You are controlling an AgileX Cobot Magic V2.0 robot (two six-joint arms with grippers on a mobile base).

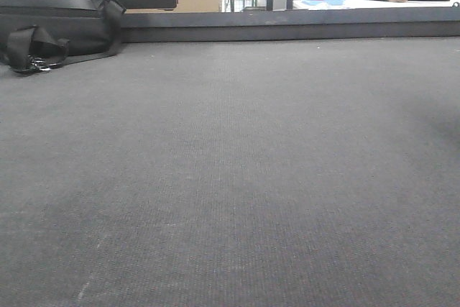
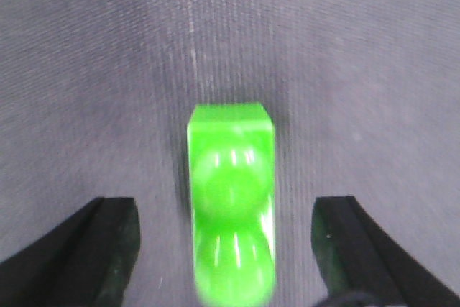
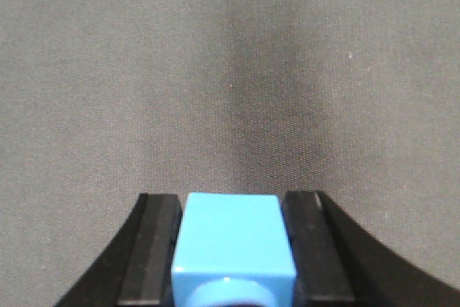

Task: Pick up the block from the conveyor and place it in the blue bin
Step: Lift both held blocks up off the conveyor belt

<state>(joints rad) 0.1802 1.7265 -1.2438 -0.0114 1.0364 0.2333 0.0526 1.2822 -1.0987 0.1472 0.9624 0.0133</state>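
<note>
Grey woven conveyor fills all views. Right claw is closed on a light blue block. Left claw stands wide, with a green block between its fingers, untouched, lying on the conveyor.

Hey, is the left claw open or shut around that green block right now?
Open. On the left claw, both fingers stand apart from the green block, grey belt showing between.

Green block on grey conveyor; blue block in right hand
</note>
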